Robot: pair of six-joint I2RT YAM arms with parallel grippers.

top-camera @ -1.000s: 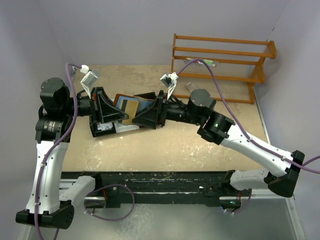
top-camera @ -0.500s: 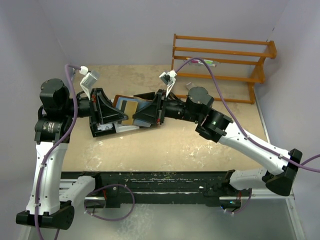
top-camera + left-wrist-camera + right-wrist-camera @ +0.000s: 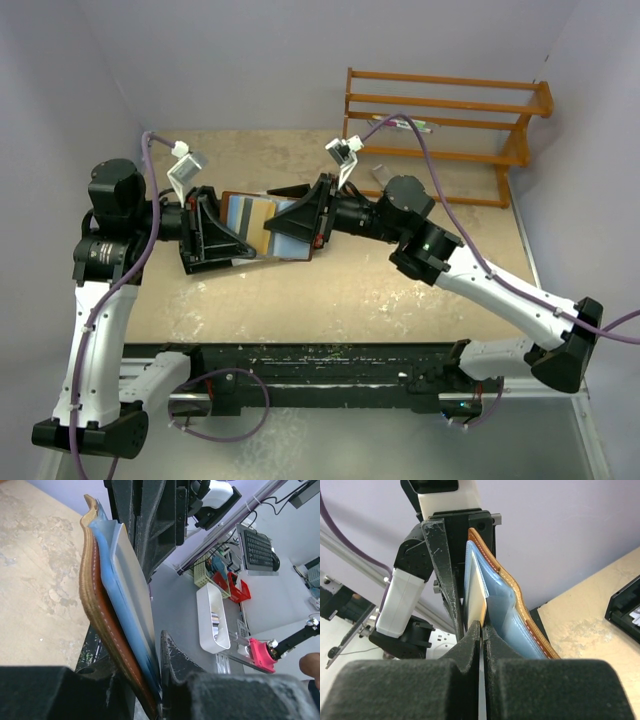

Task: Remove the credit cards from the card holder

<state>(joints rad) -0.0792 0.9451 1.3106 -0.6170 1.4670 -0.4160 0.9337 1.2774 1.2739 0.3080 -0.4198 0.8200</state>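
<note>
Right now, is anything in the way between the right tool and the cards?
Nothing visible. The right tool is pinched shut on the edge of the pale card sticking out of the card holder.

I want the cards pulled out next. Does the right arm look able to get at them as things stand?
Likely yes: the left pincer holds the card holder open toward the right pincer, which is shut on a tan card at its edge.

Brown card holder (image 3: 101, 622) open; credit cards (image 3: 131, 585) inside
</note>
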